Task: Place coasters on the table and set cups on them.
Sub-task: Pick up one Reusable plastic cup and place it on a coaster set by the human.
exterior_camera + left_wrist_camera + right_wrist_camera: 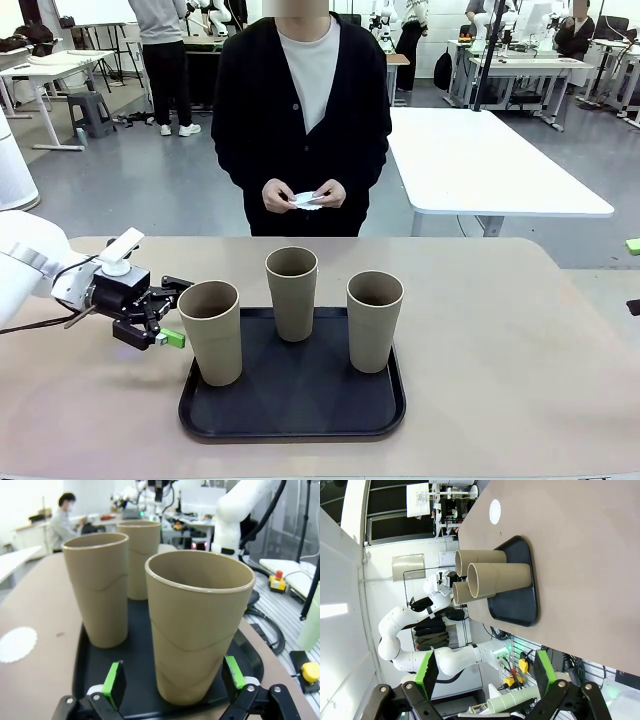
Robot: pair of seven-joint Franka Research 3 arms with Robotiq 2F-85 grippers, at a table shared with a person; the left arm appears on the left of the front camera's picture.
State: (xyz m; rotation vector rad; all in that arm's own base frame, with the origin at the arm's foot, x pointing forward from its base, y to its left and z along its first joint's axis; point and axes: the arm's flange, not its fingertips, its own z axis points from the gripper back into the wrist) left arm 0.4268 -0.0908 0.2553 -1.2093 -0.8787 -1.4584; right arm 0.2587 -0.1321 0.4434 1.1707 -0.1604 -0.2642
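Observation:
Three tan cups stand on a black tray (290, 395) on the beige table (500, 350): left cup (212, 330), middle cup (292, 292), right cup (374, 320). My left gripper (177, 312) is open, just left of the left cup. In the left wrist view that cup (200, 625) stands straight ahead, close between the green pads (114, 682). A person across the table holds white coasters (307, 199) in both hands. One coaster (17, 644) lies on the table beside the tray, also seen as a white disc (495, 511). My right gripper (485, 672) is open and holds nothing, far from the cups (490, 577).
A white table (480, 160) stands behind the person to the right. The small green object (633, 246) at the front view's right edge is my right gripper's pad. The right arm (235, 510) rises beyond the tray. Bare tabletop lies on both sides of the tray.

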